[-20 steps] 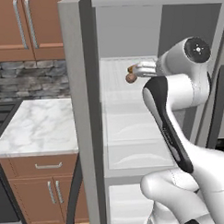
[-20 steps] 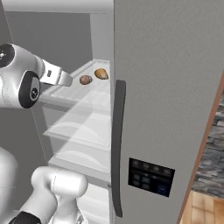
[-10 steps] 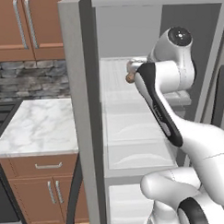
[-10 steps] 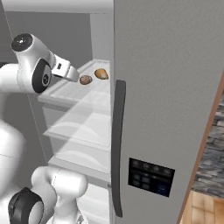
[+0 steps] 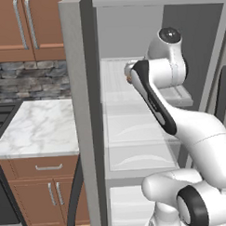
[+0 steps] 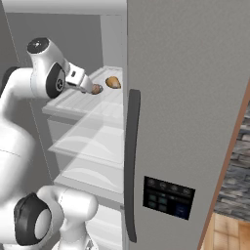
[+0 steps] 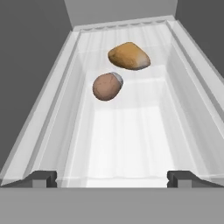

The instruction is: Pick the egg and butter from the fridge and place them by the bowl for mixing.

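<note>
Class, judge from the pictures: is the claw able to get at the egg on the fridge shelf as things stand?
Probably yes: the claw is open, facing the egg along a bare shelf; the orange-tan lump lies beyond it.

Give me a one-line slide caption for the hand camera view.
Open end effector faces a brown egg and an orange-tan lump on the fridge shelf.

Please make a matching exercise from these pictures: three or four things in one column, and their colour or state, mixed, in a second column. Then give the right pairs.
Things:
1. egg
2. orange-tan lump
3. gripper
4. fridge door handle

Descriptions:
a. long, dark, curved
b. open, finger tips wide apart
c. small, brown, roundish, on the top glass shelf
d. larger, lighter, just behind the brown one

Pairs: 1-c, 2-d, 3-b, 4-a
</note>
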